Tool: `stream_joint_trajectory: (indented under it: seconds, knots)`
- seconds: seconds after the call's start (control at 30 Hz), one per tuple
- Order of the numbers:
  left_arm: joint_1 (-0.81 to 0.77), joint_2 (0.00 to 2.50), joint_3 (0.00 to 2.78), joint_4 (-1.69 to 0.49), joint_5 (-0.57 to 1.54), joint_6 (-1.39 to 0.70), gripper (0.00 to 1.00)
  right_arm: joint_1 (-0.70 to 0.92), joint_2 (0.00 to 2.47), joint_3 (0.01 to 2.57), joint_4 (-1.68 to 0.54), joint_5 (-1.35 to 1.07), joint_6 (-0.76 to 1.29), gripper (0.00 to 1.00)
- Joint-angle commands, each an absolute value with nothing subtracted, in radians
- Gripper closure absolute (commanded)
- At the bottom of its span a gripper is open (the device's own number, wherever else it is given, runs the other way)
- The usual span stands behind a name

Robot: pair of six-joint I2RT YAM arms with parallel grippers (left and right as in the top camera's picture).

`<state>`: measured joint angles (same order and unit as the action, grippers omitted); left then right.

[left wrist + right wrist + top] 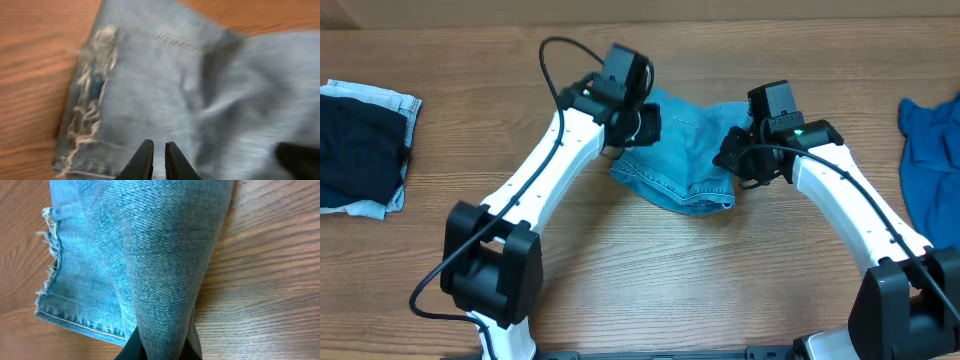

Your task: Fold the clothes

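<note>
Denim fills both wrist views. The right gripper [160, 352] is clamped on a raised fold of the light-blue jeans [165, 255]. The left gripper [158, 146] is pinched nearly closed over them, near one frayed hem [90, 115]. Only overhead shows two more garments: a dark navy piece [358, 150] left of the jeans and a bright blue garment [930, 140] to their right.

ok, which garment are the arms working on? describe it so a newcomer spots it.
On the wooden table, look at the centre between the two white robot arms: a bunched pair of light-blue denim jeans. Unlike the dark navy garment at the left edge and the bright blue cloth at the right, it shows a frayed hem.
</note>
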<state>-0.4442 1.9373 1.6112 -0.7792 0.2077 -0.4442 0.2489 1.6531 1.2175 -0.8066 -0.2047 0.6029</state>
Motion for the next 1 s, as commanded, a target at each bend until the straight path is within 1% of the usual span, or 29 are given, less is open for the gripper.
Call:
stream_joint_trajectory:
  seconds: [0.0, 0.1, 0.27, 0.4, 0.47, 0.53, 0.67, 0.8, 0.97]
  knots:
    - [-0.439, 1.964, 1.52, -0.735, 0.163, -0.425, 0.87, 0.315, 1.657, 1.237, -0.828, -0.244, 0.542, 0.96]
    - [-0.439, 1.964, 1.489, -0.709, 0.119, -0.416, 0.86, 0.333, 1.657, 1.237, -0.851, -0.228, 0.554, 0.96]
    - [-0.439, 1.964, 1.426, -0.673, 0.12, -0.385, 0.86, 0.333, 1.657, 1.237, -0.934, -0.214, 0.553, 0.96]
    - [-0.444, 1.972, 1.355, -0.566, 0.183, -0.398, 0.85, 0.333, 1.656, 1.238, -0.978, -0.16, 0.553, 0.96]
    - [-0.449, 1.975, 1.341, -0.562, 0.189, -0.419, 0.85, 0.333, 1.656, 1.246, -0.979, -0.171, 0.553, 0.96]
    - [-0.455, 1.975, 1.34, -0.562, 0.189, -0.419, 0.85, 0.333, 1.656, 1.25, -0.954, -0.218, 0.553, 0.96]
    - [-0.458, 1.975, 1.338, -0.564, 0.201, -0.419, 0.85, 0.337, 1.657, 1.25, -0.791, -0.317, 0.6, 0.96]
    - [-0.463, 1.975, 1.337, -0.576, 0.201, -0.419, 0.86, 0.363, 1.679, 1.25, -0.681, -0.317, 0.66, 0.96]
    - [-0.466, 1.975, 1.337, -0.587, 0.201, -0.419, 0.86, 0.407, 1.766, 1.25, -0.633, -0.316, 0.662, 0.96]
